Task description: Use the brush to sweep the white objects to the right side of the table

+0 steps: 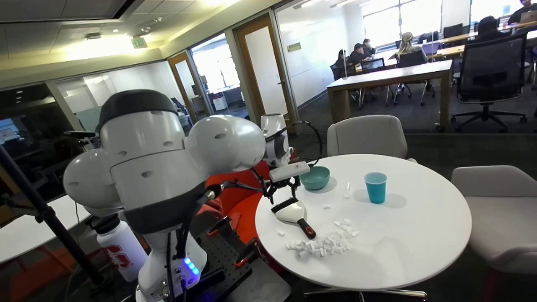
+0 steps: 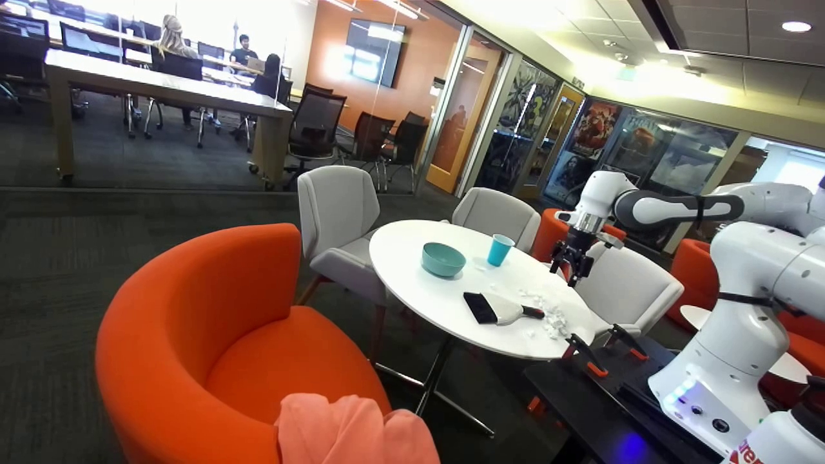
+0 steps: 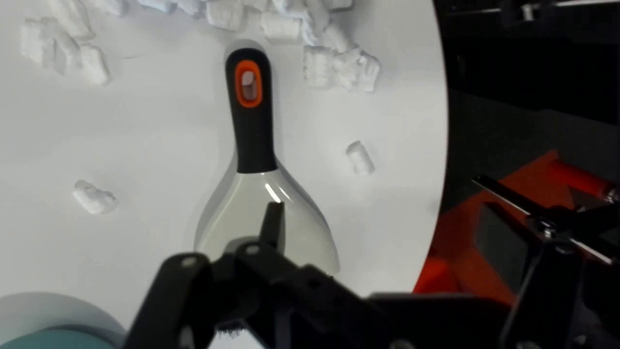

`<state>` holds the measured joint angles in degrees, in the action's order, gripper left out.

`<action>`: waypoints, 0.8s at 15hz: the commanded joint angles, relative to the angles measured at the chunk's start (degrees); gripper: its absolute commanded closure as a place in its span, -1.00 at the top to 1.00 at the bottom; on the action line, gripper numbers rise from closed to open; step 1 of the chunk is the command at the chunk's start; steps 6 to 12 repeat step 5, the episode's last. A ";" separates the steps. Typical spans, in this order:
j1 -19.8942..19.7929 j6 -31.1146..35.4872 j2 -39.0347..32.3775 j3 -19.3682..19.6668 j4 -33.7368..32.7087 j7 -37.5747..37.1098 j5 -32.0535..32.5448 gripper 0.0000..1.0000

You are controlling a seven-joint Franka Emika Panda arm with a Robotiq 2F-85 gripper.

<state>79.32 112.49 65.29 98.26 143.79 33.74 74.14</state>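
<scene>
The gripper (image 1: 283, 196), spread and empty, should centre over the handle (image 3: 254, 138) of the brush (image 1: 292, 212), which lies on the table (image 1: 413, 239) beside the white objects (image 1: 325, 245), and pinch squarely across it.

The white arm (image 1: 153, 172) extends from its blue-lit base (image 2: 709, 380), bent at the joints; the wrist (image 2: 589, 218) angles downward; the hand (image 1: 282, 197) hangs below it, fingers (image 3: 274, 224) spread well apart.

A black two-fingered gripper (image 1: 283, 194) hangs, jaws apart, near a cream-headed, black-handled brush (image 1: 294, 214) on a round white table (image 1: 413, 226). Small white chunks (image 1: 324, 246) lie beside the brush; a round teal bowl (image 1: 315, 181) and tapered blue cup (image 1: 376, 188) stand apart.
</scene>
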 commanded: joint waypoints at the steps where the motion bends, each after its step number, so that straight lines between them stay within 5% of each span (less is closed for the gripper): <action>1: 3.06 -9.02 -5.79 -6.35 1.08 -6.89 -8.05 1.00; 5: 7.35 -15.81 -9.51 -9.41 0.14 -11.66 -13.30 1.00; 12: 7.35 -15.81 -9.51 -9.41 0.14 -11.66 -13.30 1.00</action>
